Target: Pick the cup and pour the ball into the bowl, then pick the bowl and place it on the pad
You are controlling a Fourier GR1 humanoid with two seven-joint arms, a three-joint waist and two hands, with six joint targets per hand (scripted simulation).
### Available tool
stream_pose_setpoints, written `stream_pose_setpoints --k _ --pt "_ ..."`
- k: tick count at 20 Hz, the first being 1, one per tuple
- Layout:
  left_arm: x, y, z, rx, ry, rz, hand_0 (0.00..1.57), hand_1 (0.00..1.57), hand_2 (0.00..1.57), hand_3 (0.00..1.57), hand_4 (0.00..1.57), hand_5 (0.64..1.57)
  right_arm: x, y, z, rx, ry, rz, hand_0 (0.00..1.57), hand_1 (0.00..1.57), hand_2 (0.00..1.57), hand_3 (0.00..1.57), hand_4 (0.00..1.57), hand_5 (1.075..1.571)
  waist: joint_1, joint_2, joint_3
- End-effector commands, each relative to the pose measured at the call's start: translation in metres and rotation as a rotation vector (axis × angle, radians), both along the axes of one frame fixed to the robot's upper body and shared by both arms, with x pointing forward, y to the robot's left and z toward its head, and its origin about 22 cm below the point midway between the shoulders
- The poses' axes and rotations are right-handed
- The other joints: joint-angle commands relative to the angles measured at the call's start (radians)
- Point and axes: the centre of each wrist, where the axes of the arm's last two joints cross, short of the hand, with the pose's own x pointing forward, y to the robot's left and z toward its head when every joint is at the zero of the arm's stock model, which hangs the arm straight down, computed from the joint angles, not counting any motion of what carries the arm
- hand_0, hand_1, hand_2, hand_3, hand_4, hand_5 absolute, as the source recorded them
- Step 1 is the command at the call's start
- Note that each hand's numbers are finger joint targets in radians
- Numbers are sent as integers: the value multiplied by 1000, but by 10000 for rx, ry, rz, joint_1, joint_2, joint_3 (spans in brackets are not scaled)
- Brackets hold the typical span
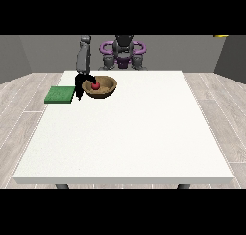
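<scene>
A brown bowl (106, 88) stands on the white table (125, 133) at the far left, with a red ball (95, 85) inside it. The green pad (60, 94) lies flat just left of the bowl, at the table's left edge. The hand at the view's left (79, 84) hangs from a grey forearm at the bowl's left rim, between the bowl and the pad. One dark finger reaches over the rim toward the ball while the others stay outside the wall. A sliver of the yellow cup shows at the view's top right edge. No hand shows at the view's right.
The robot's torso (124, 52) stands behind the table's far edge. Grey walls and a wood-pattern floor surround the table.
</scene>
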Motion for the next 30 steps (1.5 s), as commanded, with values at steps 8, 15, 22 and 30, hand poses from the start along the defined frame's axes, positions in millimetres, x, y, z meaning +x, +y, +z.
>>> stream_pose_setpoints --k 8,15,22,30 --pt "-9 13 16 -194 -864 -384 0 0 0 0 1028 1529 -38 -49 -22 -2115 2921 -1958 1571 1571 1571 1571 944 1471 498 1064 129" --pt "-11 23 20 -322 -593 -323 0 0 0 0 1160 1527 -46 -73 -9 -3267 3221 -2646 1571 1571 1571 1292 995 1542 525 665 108" --pt "-17 54 -14 -548 737 434 0 0 0 0 1197 1534 -4 -89 57 -4032 4060 -2369 1571 1571 1571 1042 1026 1556 -290 -637 82" --pt "-36 86 -50 -620 804 1535 0 0 0 0 1203 1541 21 -145 155 -5176 4251 -1411 1571 1571 1571 679 1085 1568 -1366 -744 134"
